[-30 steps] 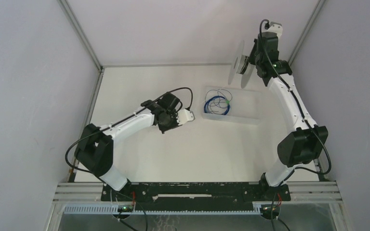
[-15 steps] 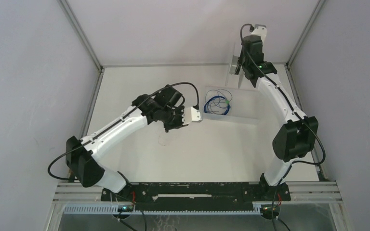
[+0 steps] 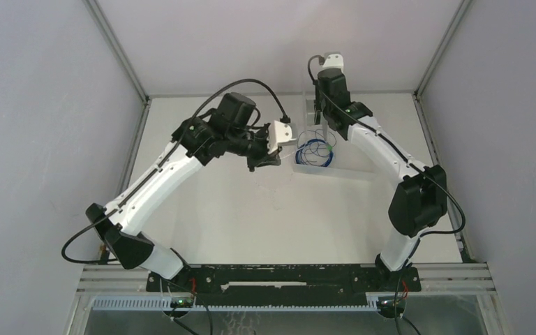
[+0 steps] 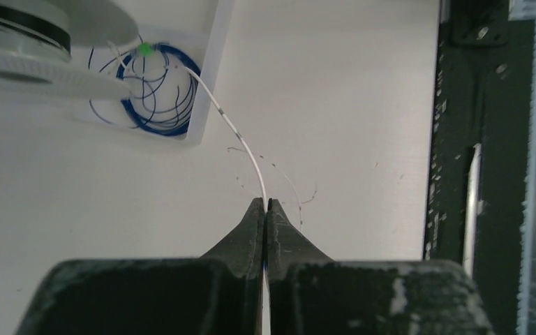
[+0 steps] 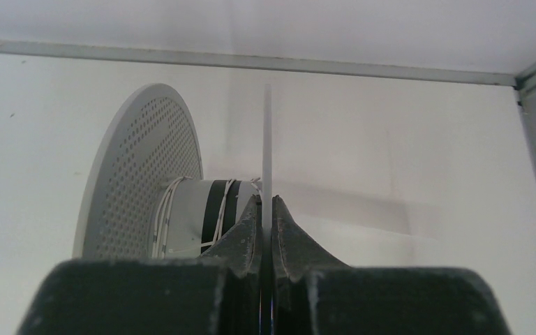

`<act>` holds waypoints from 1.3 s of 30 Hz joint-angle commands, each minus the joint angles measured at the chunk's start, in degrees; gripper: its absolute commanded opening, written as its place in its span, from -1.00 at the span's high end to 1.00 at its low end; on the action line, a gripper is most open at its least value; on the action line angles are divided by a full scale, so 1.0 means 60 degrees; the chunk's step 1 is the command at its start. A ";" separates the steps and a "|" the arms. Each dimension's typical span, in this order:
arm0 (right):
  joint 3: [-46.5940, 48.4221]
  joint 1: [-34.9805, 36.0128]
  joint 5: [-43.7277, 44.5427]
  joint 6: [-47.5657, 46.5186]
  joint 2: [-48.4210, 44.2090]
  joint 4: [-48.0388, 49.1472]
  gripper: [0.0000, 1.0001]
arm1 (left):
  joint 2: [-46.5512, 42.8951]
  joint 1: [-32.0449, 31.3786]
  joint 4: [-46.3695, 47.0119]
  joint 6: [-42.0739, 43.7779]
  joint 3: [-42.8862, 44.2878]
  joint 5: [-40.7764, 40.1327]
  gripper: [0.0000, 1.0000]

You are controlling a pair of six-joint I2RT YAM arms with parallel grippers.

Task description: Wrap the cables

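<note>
My left gripper (image 4: pixel 266 202) (image 3: pixel 286 137) is shut on a thin white cable (image 4: pixel 241 136). The cable arcs from its tips up to the spool (image 4: pixel 35 59) above the tray. A coil of blue cable (image 4: pixel 155 124) (image 3: pixel 315 151) with a green tag lies in the clear tray (image 3: pixel 352 166). My right gripper (image 5: pixel 266 202) (image 3: pixel 319 117) is shut on the edge of the spool's thin flange (image 5: pixel 267 139). White cable turns (image 5: pixel 162 216) sit on the hub beside the perforated flange (image 5: pixel 146 160). The spool (image 3: pixel 311 105) hangs edge-on over the tray's far left corner.
A hair-thin loose strand (image 4: pixel 289 187) lies on the white table just ahead of the left fingers. The black base rail (image 4: pixel 471 139) runs along the near edge. Grey walls and aluminium posts (image 3: pixel 115 49) close in the workspace.
The right arm swung the spool left from the back right corner to over the tray. The left arm lifted and reached toward the tray, cable in its jaws.
</note>
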 commanded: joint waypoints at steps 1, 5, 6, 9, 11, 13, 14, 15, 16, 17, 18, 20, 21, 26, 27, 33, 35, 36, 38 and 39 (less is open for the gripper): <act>0.0107 0.0346 -0.0362 -0.0076 -0.0332 0.0788 1.00 | 0.0021 0.0709 0.0967 -0.1803 0.0764 0.1674 0.99; -0.0177 0.0614 -0.0684 -0.0208 -0.0510 0.0808 1.00 | -0.0043 0.1756 0.1948 -0.3217 0.0930 0.2228 0.99; -0.0263 0.0657 -0.0827 -0.0251 -0.0551 0.0829 1.00 | -0.0014 0.1961 0.2076 -0.3422 0.1030 0.2282 0.99; -0.0536 0.0834 -0.1239 -0.0393 -0.0701 0.0878 1.00 | 0.0205 0.2408 0.2053 -0.3569 0.1493 0.2172 0.99; -0.0807 0.0976 -0.1382 -0.0535 -0.0793 0.0994 1.00 | 0.0386 0.2774 0.1946 -0.3606 0.1856 0.2092 0.99; -0.1050 0.1157 -0.1467 -0.0740 -0.0915 0.1135 1.00 | 0.0585 0.3056 0.1864 -0.3655 0.2201 0.2100 0.99; -0.1154 0.1230 -0.1487 -0.0832 -0.0964 0.1189 1.00 | 0.0673 0.3182 0.1844 -0.3681 0.2353 0.2135 0.99; -0.1227 0.1298 -0.1524 -0.0880 -0.1021 0.1225 1.00 | 0.0756 0.3278 0.1812 -0.3692 0.2519 0.2196 0.99; -0.1318 0.1358 -0.1606 -0.0911 -0.1067 0.1239 1.00 | 0.0839 0.3338 0.1799 -0.3721 0.2600 0.2261 0.99; -0.1390 0.1411 -0.1711 -0.0928 -0.1122 0.1259 1.00 | 0.0921 0.3388 0.1798 -0.3737 0.2694 0.2287 0.99; -0.1460 0.1458 -0.1811 -0.0960 -0.1176 0.1285 1.00 | 0.0994 0.3429 0.1798 -0.3737 0.2826 0.2261 0.99; -0.1603 0.1565 -0.2006 -0.1011 -0.1286 0.1308 1.00 | 0.1173 0.3540 0.1816 -0.3788 0.3039 0.2213 0.99; -0.1675 0.1616 -0.2109 -0.1049 -0.1342 0.1337 1.00 | 0.1256 0.3605 0.1869 -0.3879 0.3134 0.2206 0.99; -0.1909 0.1726 -0.2567 -0.0997 -0.1627 0.1362 1.00 | 0.1826 0.4037 0.2142 -0.4530 0.3638 0.1717 0.99; -0.1926 0.1730 -0.2685 -0.0937 -0.1715 0.1300 1.00 | 0.1936 0.4149 0.2167 -0.4671 0.3756 0.1543 0.99; -0.1978 0.1805 -0.3350 -0.0780 -0.2125 0.1100 1.00 | 0.2598 0.4720 0.2120 -0.5040 0.4256 0.0394 0.99; -0.1978 0.1814 -0.3450 -0.0729 -0.2258 0.1043 1.00 | 0.2770 0.4808 0.1988 -0.4919 0.4310 -0.0112 0.99; -0.1978 0.1822 -0.3474 -0.0713 -0.2315 0.1016 1.00 | 0.2809 0.4844 0.1964 -0.4843 0.4276 -0.0318 0.99; -0.1978 0.1814 -0.3508 -0.0731 -0.2455 0.0989 1.00 | 0.2894 0.4901 0.1896 -0.4671 0.4188 -0.0758 0.99; -0.1967 0.1808 -0.3566 -0.0726 -0.2524 0.0968 1.00 | 0.2918 0.4922 0.1868 -0.4561 0.4133 -0.0967 0.99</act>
